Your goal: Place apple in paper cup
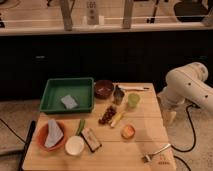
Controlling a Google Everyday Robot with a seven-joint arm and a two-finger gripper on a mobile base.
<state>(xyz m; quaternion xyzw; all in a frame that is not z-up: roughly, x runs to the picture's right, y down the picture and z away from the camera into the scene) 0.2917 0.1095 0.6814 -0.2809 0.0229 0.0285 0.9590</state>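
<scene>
An orange-red round fruit, the apple (128, 131), lies on the wooden table (140, 160) right of centre near the front. A white paper cup (74, 145) stands open side up at the front left, well apart from the apple. My white arm (187, 85) is at the right of the table. Its gripper (169, 116) hangs off the table's right edge, to the right of the apple and further back, touching nothing.
A green tray (52, 102) holding a blue sponge (69, 102) sits at the back left. A brown bowl (104, 88), metal cup (118, 96), green cup (133, 101), grapes (107, 115), orange plate (42, 141) with a grey cloth, snack bar (91, 138) and fork (156, 151) crowd the table.
</scene>
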